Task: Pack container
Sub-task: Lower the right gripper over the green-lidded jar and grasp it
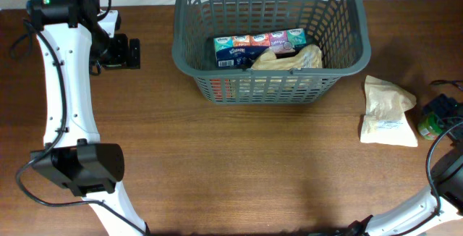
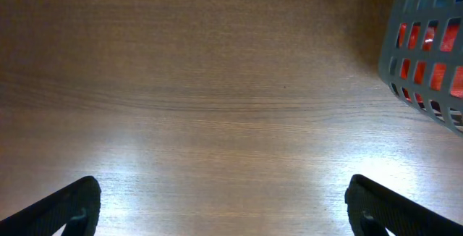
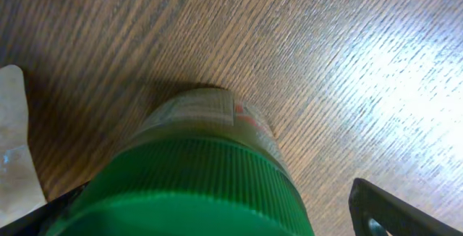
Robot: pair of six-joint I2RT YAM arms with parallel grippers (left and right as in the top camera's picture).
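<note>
The container (image 1: 176, 48), a dark grey lattice basket, stands at the back centre. It holds a row of tissue packs (image 1: 260, 46) and a beige bag (image 1: 289, 59). Its corner shows in the left wrist view (image 2: 427, 55). My left gripper (image 1: 134, 53) is open and empty over bare table left of the basket (image 2: 221, 207). My right gripper (image 1: 443, 113) is at the far right edge, open, with its fingers either side of a green-lidded jar (image 1: 432, 125). In the right wrist view the jar's lid (image 3: 195, 185) fills the space between the fingers (image 3: 210, 214), with a gap at the right finger.
A beige paper packet (image 1: 388, 111) lies flat on the table just left of the jar, and its edge shows in the right wrist view (image 3: 13, 142). Something red shows through the basket's front slots (image 2: 434, 40). The table is brown wood.
</note>
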